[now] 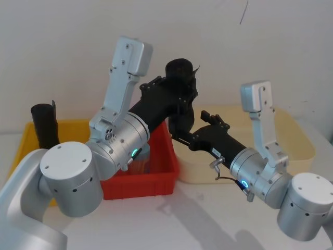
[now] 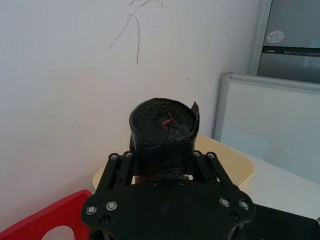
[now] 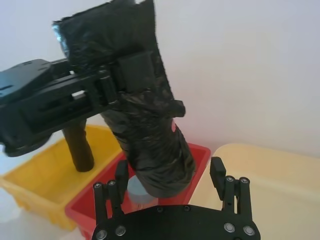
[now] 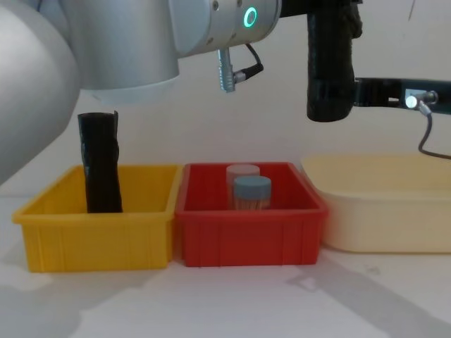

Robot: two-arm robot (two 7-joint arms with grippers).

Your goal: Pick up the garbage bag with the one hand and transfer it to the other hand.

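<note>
While the yellow bin (image 4: 91, 229) on the surface (image 4: 211, 303) holds an upright thin roll (image 4: 101, 165), the red bin (image 4: 250, 232) holds two capped jars (image 4: 251, 190). Above its right rim, the left gripper (image 1: 181, 96) clamps the bag (image 4: 329, 63). The right gripper (image 3: 169, 172) has its jaws apart around the bag's lower end, beside the cream tub (image 4: 387, 211).

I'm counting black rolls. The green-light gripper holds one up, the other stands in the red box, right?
Almost. The left gripper holds the garbage bag up, but the other roll stands in the yellow bin instead; the chest view shows it.
</note>
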